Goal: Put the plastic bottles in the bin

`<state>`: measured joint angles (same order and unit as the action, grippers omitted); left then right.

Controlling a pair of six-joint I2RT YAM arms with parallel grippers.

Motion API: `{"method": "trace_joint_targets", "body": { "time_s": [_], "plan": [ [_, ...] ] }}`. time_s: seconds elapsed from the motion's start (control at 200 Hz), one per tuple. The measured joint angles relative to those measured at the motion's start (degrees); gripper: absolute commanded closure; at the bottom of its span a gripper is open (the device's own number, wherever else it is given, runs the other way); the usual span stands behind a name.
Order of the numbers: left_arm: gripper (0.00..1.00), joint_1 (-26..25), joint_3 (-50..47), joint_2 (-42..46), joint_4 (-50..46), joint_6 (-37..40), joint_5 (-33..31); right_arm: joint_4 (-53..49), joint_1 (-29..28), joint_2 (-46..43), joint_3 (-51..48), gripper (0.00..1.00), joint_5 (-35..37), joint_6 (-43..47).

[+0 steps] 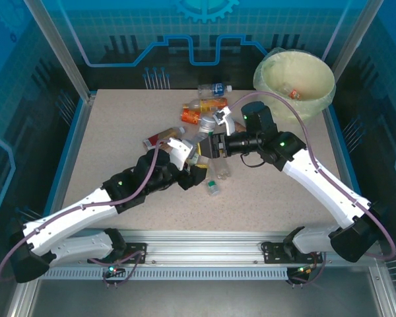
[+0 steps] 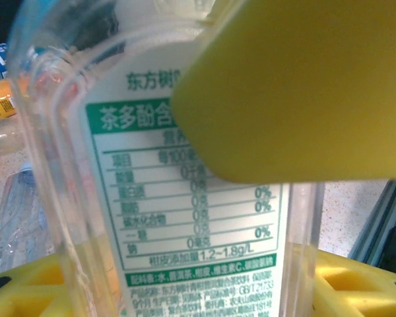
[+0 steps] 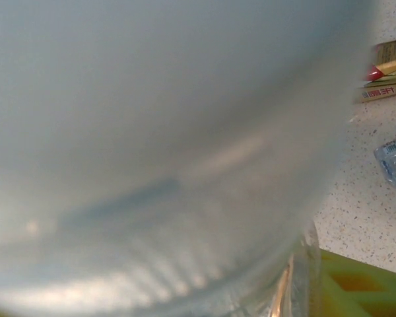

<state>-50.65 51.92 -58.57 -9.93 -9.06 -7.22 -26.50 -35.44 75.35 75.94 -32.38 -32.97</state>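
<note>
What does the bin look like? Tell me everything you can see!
The bin is a round, pale cream bucket lined with a thin, see-through yellowish bag. It stands upright with its mouth open at the far right corner of the table. At least one small bottle lies at the bottom inside it.

— Where does the bin stand?
— At the far right corner of the desk [image 1: 119, 132]: the bin [image 1: 317, 69] is round, pale cream, upright and lined with a yellowish bag. One bottle [image 1: 292, 92] lies inside it.
— And the others?
— They lie clustered mid-desk. A blue-labelled clear bottle [image 1: 214, 88] is farthest, with an amber bottle [image 1: 208, 104] and an orange bottle [image 1: 190, 117] just nearer. A red-labelled bottle [image 1: 160, 138] is to the left. A small green-capped bottle [image 1: 213, 187] lies apart, nearest.
— Any held?
— A green-labelled clear bottle [image 2: 152, 198], gripped by the left gripper [image 2: 251, 218].
</note>
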Motion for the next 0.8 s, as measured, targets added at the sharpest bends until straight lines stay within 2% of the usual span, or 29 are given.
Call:
{"method": "trace_joint_targets", "body": {
  "time_s": [0.195,0.29,0.325,0.4,0.44,0.625,0.8],
  "plan": [
    [0.62,0.15,0.04,-1.14,0.35,-0.24,0.00,-0.46,0.39,-0.02,-0.28,0.55,0.79,0.39],
    [0.47,0.15,0.04,-1.46,0.87,-0.48,0.09,-0.44,0.94,-0.52,-0.79,0.58,0.90,0.42],
    [0.38,0.15,0.04,-1.55,1.09,-0.50,0.13,-0.42,1.03,-0.83,-1.03,0.59,1.05,0.37],
    [0.11,0.15,0.04,-1.64,1.22,-0.76,0.07,-0.46,1.20,-1.51,-1.22,0.60,1.62,0.15],
    [0.01,0.26,0.07,-1.64,1.16,-1.14,-0.33,-0.44,1.60,-1.88,-1.25,0.61,2.45,0.17],
    [0.01,0.39,0.02,-1.22,0.46,-2.71,-2.36,-0.46,5.14,-3.52,-1.25,0.61,6.23,0.20],
    [0.01,0.63,-2.08,2.73,0.35,-3.39,-5.18,-0.63,8.87,-4.98,-1.05,0.61,9.73,0.22]
  ]
}}
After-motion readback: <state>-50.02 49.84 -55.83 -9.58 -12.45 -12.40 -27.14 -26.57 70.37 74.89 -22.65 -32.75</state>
